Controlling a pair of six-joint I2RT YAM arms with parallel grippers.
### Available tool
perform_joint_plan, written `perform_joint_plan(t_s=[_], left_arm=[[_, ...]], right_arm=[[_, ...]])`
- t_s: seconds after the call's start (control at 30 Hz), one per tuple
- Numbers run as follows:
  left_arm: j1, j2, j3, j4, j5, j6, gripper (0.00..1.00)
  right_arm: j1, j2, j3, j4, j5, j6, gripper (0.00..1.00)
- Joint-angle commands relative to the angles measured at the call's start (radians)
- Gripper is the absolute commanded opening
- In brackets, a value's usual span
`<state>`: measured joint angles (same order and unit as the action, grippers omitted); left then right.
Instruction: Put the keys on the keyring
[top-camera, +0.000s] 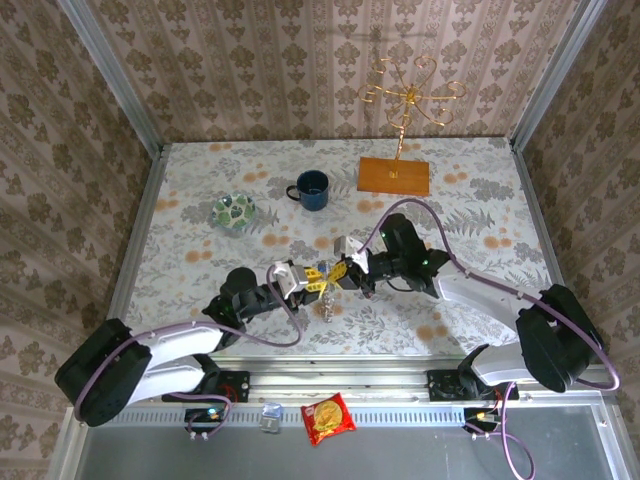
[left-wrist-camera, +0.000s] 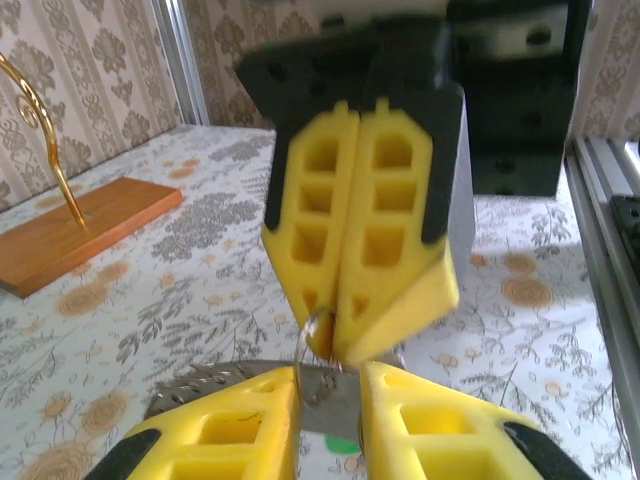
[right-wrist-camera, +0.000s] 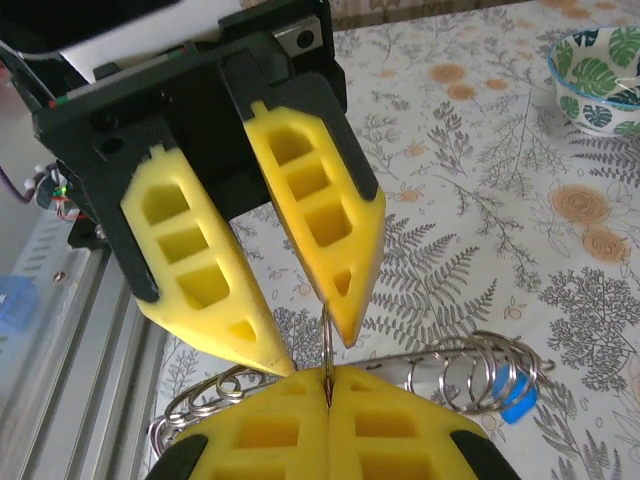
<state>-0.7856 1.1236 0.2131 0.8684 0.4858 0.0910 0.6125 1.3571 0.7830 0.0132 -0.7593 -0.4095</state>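
Note:
Both grippers meet at mid-table, my left gripper (top-camera: 318, 280) against my right gripper (top-camera: 345, 272). In the right wrist view my right gripper (right-wrist-camera: 328, 385) is shut on a thin wire ring (right-wrist-camera: 326, 340) that stands upright out of its tips. My left gripper (right-wrist-camera: 310, 345) faces it with its fingers apart, the ring beside one tip. The keyring (right-wrist-camera: 470, 360) hangs from my right gripper with its coil-like edge showing, and a blue key (right-wrist-camera: 517, 405) is at its end. From the left wrist, my left gripper (left-wrist-camera: 330, 385) straddles the grey keyring (left-wrist-camera: 200, 385), with a green key head (left-wrist-camera: 342, 443) beneath.
A blue mug (top-camera: 312, 189) and a green-patterned glass dish (top-camera: 234, 211) stand behind the grippers. The gold wire stand on its wooden base (top-camera: 394, 175) is at the back right. A metal rail (top-camera: 340, 372) runs along the table's near edge, with a snack packet (top-camera: 328, 418) beyond it.

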Motion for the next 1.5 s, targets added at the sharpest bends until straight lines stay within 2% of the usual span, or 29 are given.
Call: perform_joint_plan(t_s=[0.0, 0.13, 0.3, 0.57, 0.77, 0.87, 1.0, 1.07, 1.17, 1.27, 1.47], left_arm=[[-0.006, -0.037, 0.055, -0.165, -0.008, 0.072, 0.22], [-0.007, -0.051, 0.091, -0.272, -0.006, 0.118, 0.20], [-0.007, -0.056, 0.111, -0.286, 0.004, 0.119, 0.21], [-0.004, -0.062, 0.107, -0.267, 0.055, 0.098, 0.24], [-0.004, -0.041, 0.120, -0.260, 0.069, 0.100, 0.11], [-0.004, -0.039, 0.118, -0.238, 0.076, 0.095, 0.00], [-0.003, -0.039, 0.080, -0.141, 0.077, 0.054, 0.00], [-0.003, -0.030, 0.056, -0.075, 0.080, 0.027, 0.00], [0.000, 0.000, 0.029, 0.036, 0.079, -0.013, 0.00], [-0.001, 0.023, 0.023, 0.078, 0.082, -0.032, 0.00], [-0.001, 0.045, 0.020, 0.118, 0.085, -0.042, 0.00]], right_arm=[[0.009, 0.001, 0.101, -0.224, 0.025, -0.142, 0.00], [0.036, 0.018, 0.191, -0.401, 0.078, -0.261, 0.00], [0.087, 0.077, 0.309, -0.588, 0.181, -0.372, 0.00], [0.131, 0.105, 0.362, -0.639, 0.253, -0.420, 0.00], [0.149, 0.103, 0.365, -0.620, 0.209, -0.409, 0.00], [0.142, 0.083, 0.328, -0.558, 0.173, -0.356, 0.00], [0.049, -0.020, 0.159, -0.269, 0.066, -0.162, 0.33], [-0.005, -0.045, 0.080, -0.124, -0.012, -0.059, 0.37], [-0.028, -0.039, 0.013, 0.010, -0.073, 0.036, 0.39], [-0.028, -0.031, -0.022, 0.086, -0.089, 0.087, 0.39], [-0.028, -0.024, -0.042, 0.099, -0.099, 0.090, 0.36]])
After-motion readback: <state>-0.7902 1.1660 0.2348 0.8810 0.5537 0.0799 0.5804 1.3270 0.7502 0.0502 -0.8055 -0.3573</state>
